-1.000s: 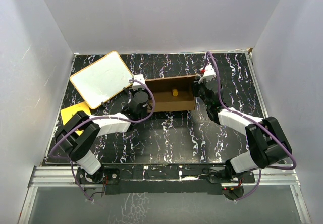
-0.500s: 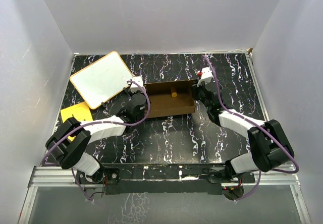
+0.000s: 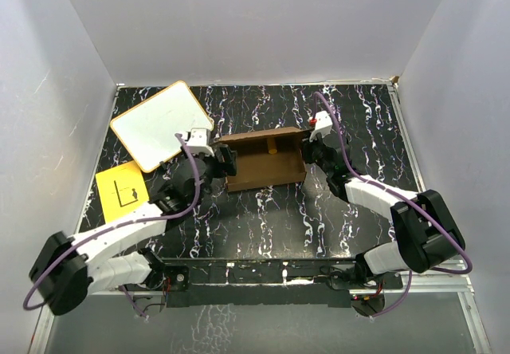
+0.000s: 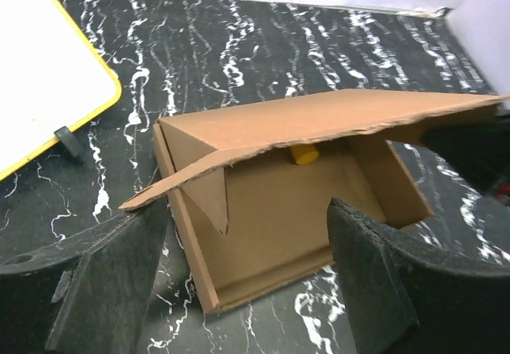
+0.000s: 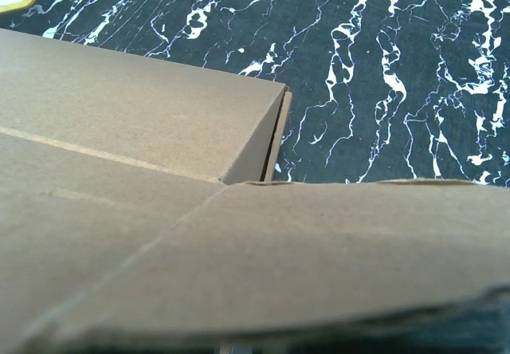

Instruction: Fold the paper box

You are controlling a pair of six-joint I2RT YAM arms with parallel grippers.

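The paper box is a shallow brown cardboard box in the middle of the table, its lid hanging half lowered over the tray. A small yellow piece lies inside at the back wall. My left gripper stands open just off the box's left end, its dark fingers on either side of the near left corner without touching it. My right gripper is at the right end, shut on the lid's edge. In the right wrist view the cardboard hides its fingers.
A white board with an orange rim lies at the back left, close to the left gripper. A flat yellow sheet lies at the left edge. White walls close in the black marbled table on three sides.
My left gripper has opened, let go of the box's left end and drawn back toward the near left. The lid has dropped lower over the tray. The right gripper keeps its hold.
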